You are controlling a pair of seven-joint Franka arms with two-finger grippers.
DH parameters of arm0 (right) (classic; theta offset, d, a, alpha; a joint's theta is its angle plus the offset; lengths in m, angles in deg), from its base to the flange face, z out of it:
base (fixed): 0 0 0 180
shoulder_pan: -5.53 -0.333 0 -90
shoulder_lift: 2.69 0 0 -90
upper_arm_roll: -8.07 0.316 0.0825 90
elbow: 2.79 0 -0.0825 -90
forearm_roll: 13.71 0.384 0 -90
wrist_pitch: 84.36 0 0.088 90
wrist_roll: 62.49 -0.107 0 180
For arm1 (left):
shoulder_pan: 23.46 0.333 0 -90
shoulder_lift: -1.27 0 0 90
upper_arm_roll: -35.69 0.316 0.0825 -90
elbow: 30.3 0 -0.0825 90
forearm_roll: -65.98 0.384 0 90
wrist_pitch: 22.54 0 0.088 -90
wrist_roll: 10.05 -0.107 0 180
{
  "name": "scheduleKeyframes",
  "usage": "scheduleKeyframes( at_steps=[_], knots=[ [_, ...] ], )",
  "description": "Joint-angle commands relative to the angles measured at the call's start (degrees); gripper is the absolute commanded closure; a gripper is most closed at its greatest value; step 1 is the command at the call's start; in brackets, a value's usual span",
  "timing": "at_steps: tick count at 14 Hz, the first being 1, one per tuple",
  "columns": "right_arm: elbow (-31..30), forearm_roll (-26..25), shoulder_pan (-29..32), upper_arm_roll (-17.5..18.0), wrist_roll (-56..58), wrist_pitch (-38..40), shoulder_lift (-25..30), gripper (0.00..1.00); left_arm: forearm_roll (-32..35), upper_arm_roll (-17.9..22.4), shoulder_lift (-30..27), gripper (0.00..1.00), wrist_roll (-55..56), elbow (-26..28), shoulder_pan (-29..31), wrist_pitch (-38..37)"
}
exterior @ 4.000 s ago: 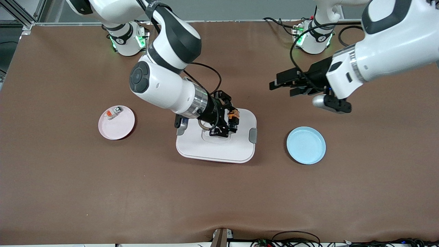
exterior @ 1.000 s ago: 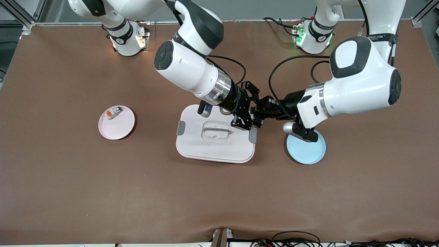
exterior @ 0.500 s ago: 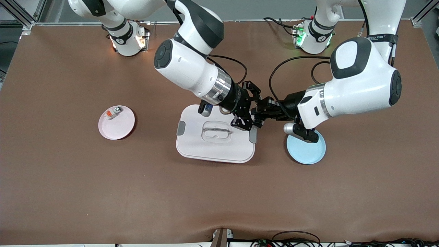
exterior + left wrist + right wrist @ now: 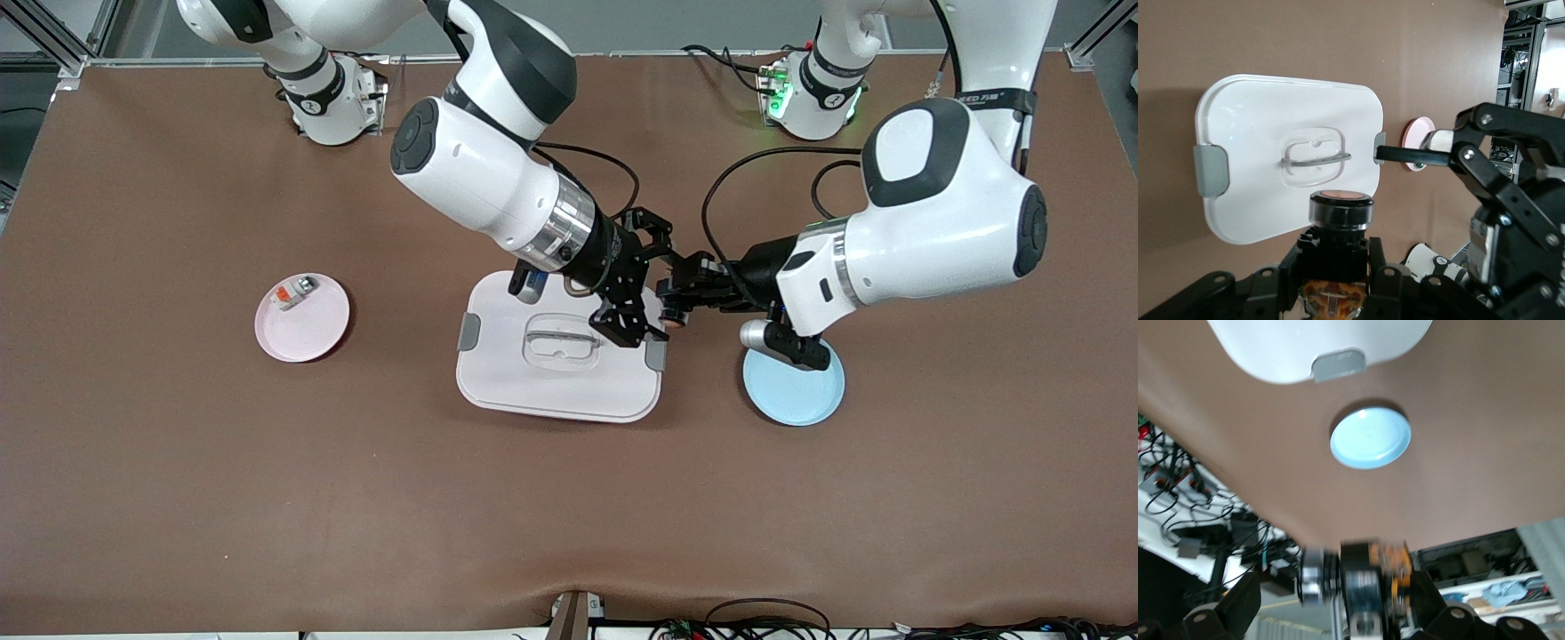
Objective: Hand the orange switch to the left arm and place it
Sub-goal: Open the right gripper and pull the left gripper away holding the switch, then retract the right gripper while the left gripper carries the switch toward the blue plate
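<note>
Orange switch point(image 4: 1339, 208) sits clamped in our left pincer point(image 4: 673, 307), in the air over the box's point(image 4: 533, 378) latch edge; our right pincer point(image 4: 642, 286), jaws spread, flanks it above the lid.

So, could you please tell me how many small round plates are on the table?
2: a pink plate toward the right arm's end, holding a small part, and a blue plate toward the left arm's end, partly covered by the left arm.

Black band on left arm point(image 4: 994, 92), upper right of frame: white lettering, partly legible, ending in "EED" plus further unreadable characters.
Right arm point(image 4: 480, 178), upper centre of frame: no legible marking.
All other surfaces: no readable text.
</note>
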Motion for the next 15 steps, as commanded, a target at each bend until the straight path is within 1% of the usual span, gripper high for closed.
scheduleKeyframes(
  at_steps=[1, 2, 4, 5, 6, 7, 9, 11, 12, 13, 15],
  knots=[
    [1.13, 0.4, 4.02, 0.18, 5.08, 6.38, 0.19, 0.0, 3.46, 0.69, -4.72, 0.98, 0.33, 0.72, 3.19, -9.11],
    [1.13, 0.4, 4.55, 0.09, 6.31, 8.23, 0.55, 0.0, 5.65, 0.51, -6.04, 0.98, 0.15, 0.63, 4.6, -11.05],
    [1.13, 0.31, 4.82, -0.08, 11.21, 11.83, 0.81, 0.0, 15.38, 0.16, -9.9, 0.99, 0.24, 0.71, 4.7, -13.34],
    [1.13, 0.23, 4.99, -0.43, 14.29, 14.02, 0.81, 0.0, 18.13, 0.25, -10.96, 0.99, 0.33, 0.72, 4.79, -15.18],
    [1.13, 0.05, 5.69, -0.7, 18.23, 16.57, 0.9, 0.0, 19.37, 0.94, -11.84, 1.0, 0.5, 0.72, 4.97, -17.46],
    [1.13, -1.52, 5.96, -0.79, 22.36, 19.38, 0.99, 0.0, 22.17, 1.39, -12.81, 1.0, 1.72, 0.72, 6.36, -19.49],
    [1.13, -7.74, 6.4, -0.88, 29.22, 26.4, 1.16, 0.0, 28.76, 1.39, -14.31, 1.0, 4.62, 0.72, 7.6, -22.57],
    [1.04, -9.53, 8.32, -1.14, 37.48, 33.35, 2.48, 0.0, 32.99, 1.39, -14.31, 1.0, 5.68, 1.06, 9.7, -23.99],
    [1.13, -10.92, 9.73, -1.05, 42.22, 36.43, 2.74, 0.0, 34.84, 1.48, -13.96, 1.0, 8.99, 1.24, 10.67, -24.08],
    [1.04, -12.85, 10.79, -1.05, 47.57, 39.33, 3.62, 0.0, 35.12, 1.3, -13.52, 1.0, 14.42, 1.33, 13.46, -24.08],
    [1.13, -16.28, 12.81, -1.05, 56.38, 43.12, 4.77, 0.0, 35.9, 1.48, -12.38, 1.0, 18.07, 1.94, 14.9, -23.55]
  ],
)
